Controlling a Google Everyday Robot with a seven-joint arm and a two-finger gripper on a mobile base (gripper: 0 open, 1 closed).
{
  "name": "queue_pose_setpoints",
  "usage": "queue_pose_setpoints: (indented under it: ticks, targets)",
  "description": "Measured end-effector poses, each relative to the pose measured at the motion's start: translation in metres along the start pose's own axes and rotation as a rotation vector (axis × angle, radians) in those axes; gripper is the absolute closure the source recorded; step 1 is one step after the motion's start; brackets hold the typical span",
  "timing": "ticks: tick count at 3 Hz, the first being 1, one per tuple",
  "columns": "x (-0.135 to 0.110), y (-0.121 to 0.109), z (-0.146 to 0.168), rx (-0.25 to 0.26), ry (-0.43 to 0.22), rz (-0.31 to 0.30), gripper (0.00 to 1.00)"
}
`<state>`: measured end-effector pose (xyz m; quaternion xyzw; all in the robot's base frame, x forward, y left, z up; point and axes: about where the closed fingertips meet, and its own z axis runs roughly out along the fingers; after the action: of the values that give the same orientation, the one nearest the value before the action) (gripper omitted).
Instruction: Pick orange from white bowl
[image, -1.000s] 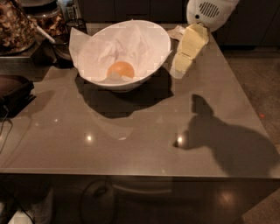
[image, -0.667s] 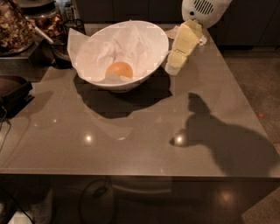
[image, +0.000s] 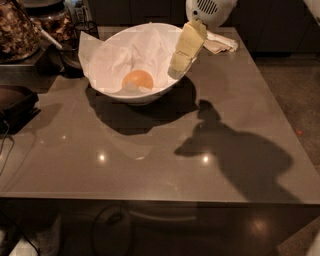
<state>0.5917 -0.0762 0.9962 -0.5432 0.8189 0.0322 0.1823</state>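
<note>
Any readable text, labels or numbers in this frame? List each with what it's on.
None readable.
No markings show on the white bowl, the orange or the table.
No label shows on the end effector, which is at the bowl's right rim.
The containers at upper left are too dark and blurred to read.

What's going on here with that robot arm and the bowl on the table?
A one-armed robot is going after an orange that lies in a paper-lined white bowl on a dark table. Its gripper hangs at the bowl's right rim, pointing down, up and to the right of the fruit. The orange is not yet touched; it sits alone on the crumpled paper at the bottom. A beige napkin lies behind the arm.
</note>
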Motion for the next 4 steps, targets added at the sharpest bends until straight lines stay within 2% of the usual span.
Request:
queue_pose_setpoints:
  ticks: [1, 2, 3, 4]
  targets:
    - [-0.032, -0.003, 0.025, -0.032, 0.025, -0.015, 0.0]
    - [-0.04, -0.006, 0.027, -0.02, 0.003, -0.019, 0.0]
    - [-0.054, -0.009, 0.036, -0.048, -0.044, 0.025, 0.0]
    - [-0.073, -0.005, 0.056, -0.108, -0.047, 0.078, 0.0]
